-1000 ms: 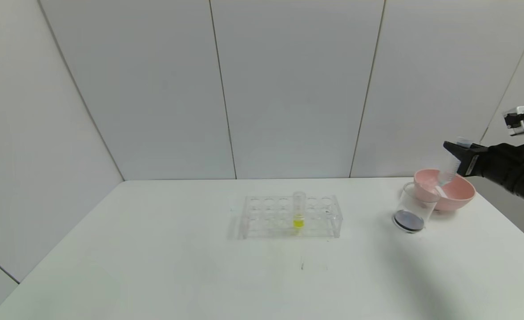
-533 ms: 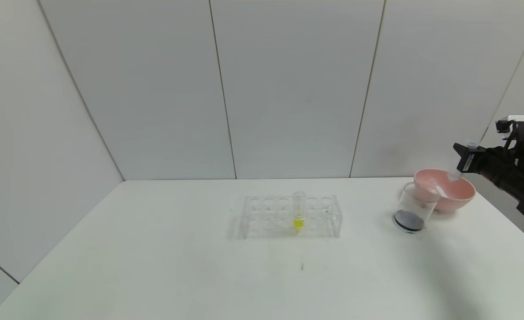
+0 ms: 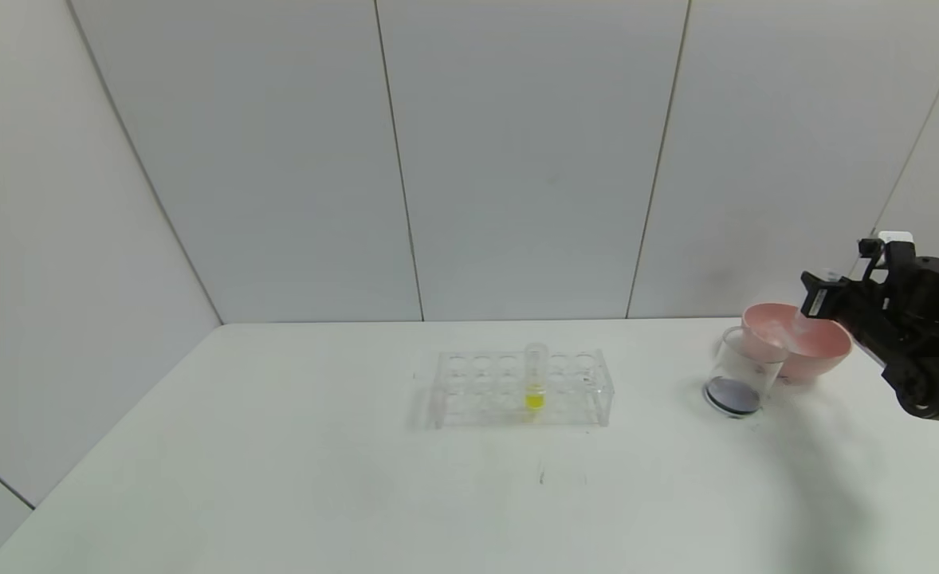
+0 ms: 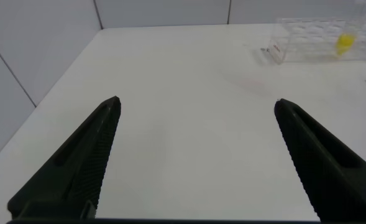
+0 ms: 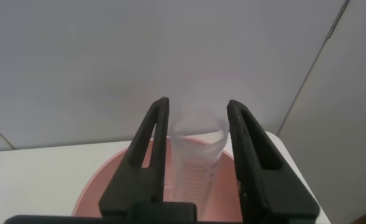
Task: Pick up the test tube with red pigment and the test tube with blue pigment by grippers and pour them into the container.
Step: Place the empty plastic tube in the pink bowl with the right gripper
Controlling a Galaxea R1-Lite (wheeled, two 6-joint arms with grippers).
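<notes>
- One white worktop (image 3: 278, 446) carries everything, spreading below and to the left of the right gripper (image 3: 814, 301).
- One clear rack (image 3: 524, 387) stands well left of that gripper, with one tube of yellow liquid (image 3: 535, 376) upright in it; the other holes look empty.
- One pink bowl (image 3: 824, 347) sits directly under the right gripper.
- One beaker (image 3: 740, 371), the container, touches the bowl's near-left side and holds dark liquid at the bottom.
- One empty clear tube (image 5: 198, 158) stands between the right gripper's (image 5: 198, 146) fingers over the bowl (image 5: 102, 186); whether they pinch it I cannot tell.
- Red and blue tubes cannot be made out.
- The left gripper (image 4: 195, 155) hangs spread wide above bare worktop, holding nothing.
</notes>
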